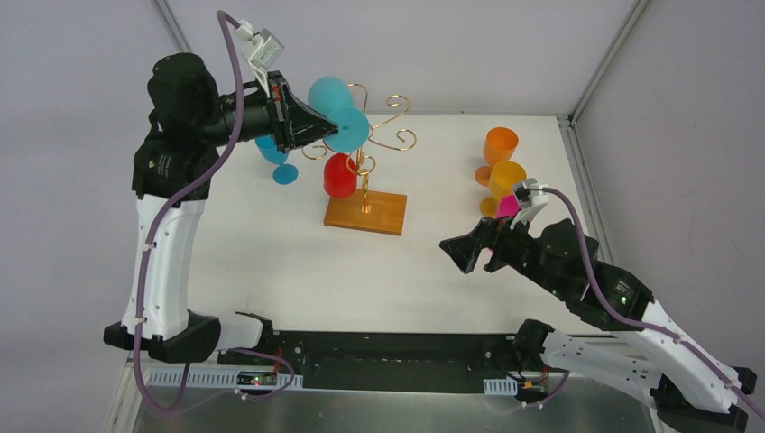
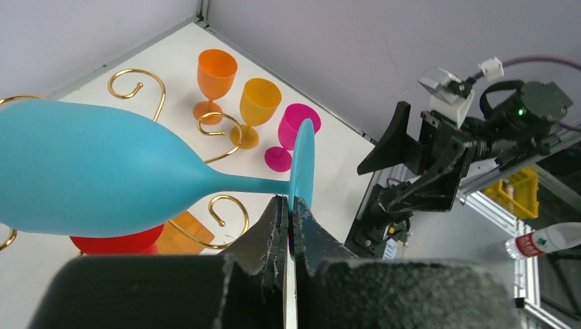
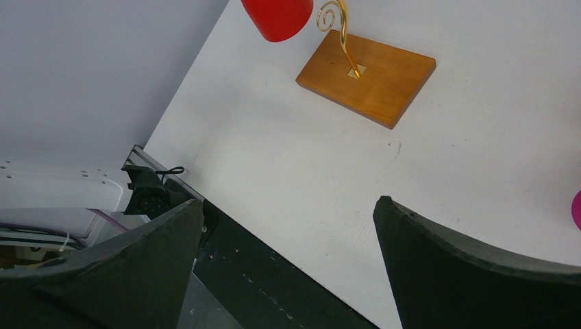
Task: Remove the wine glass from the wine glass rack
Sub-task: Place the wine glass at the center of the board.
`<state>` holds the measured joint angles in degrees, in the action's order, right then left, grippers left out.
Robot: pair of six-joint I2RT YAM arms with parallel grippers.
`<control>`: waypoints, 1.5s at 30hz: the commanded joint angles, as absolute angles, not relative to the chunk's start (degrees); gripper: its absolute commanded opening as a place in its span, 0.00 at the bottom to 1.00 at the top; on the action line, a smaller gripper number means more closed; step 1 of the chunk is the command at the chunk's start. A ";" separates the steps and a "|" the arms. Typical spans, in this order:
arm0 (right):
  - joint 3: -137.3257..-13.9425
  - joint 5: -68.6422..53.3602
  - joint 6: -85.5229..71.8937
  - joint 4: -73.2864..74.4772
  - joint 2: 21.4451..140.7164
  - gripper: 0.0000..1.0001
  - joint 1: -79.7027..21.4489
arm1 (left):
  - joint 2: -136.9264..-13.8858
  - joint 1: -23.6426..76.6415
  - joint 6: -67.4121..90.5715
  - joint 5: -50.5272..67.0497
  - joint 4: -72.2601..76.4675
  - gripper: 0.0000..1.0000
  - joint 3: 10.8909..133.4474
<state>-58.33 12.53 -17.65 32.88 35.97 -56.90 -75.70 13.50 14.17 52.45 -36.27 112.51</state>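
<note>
The wine glass rack (image 1: 365, 162) is a gold wire stand on an orange-brown wooden base (image 1: 365, 214) at mid table. My left gripper (image 1: 332, 133) is shut on the round foot of a light blue wine glass (image 1: 329, 95). It holds the glass on its side, high beside the rack's upper left scroll arms. In the left wrist view my gripper (image 2: 291, 205) pinches the foot's rim, and the blue glass (image 2: 89, 175) points left. I cannot tell if it touches the wire. A red glass (image 1: 340, 176) hangs bowl-down on the rack. My right gripper (image 1: 467, 255) is open and empty.
A darker blue glass (image 1: 275, 153) stands on the table behind my left arm. Orange (image 1: 501, 144), yellow-orange (image 1: 507, 180) and pink (image 1: 507, 206) glasses stand at the right. The right wrist view shows the open gripper (image 3: 288, 203), the rack base (image 3: 366, 75) and the table's near edge.
</note>
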 commanded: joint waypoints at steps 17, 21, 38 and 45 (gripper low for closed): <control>-68.06 8.59 -30.40 32.26 36.76 0.96 -56.72 | -61.83 37.35 -4.26 46.62 -34.19 0.00 96.68; -68.81 6.08 -32.77 32.21 36.93 0.95 -56.77 | -61.03 46.44 -8.41 40.96 -34.19 0.00 94.54; -61.80 3.74 -48.94 28.21 30.29 0.90 -56.78 | -66.60 71.60 -23.04 14.12 -34.05 0.00 88.66; -59.06 2.03 -50.30 25.14 31.74 0.87 -56.78 | -65.33 72.25 -22.99 13.05 -30.10 0.00 84.83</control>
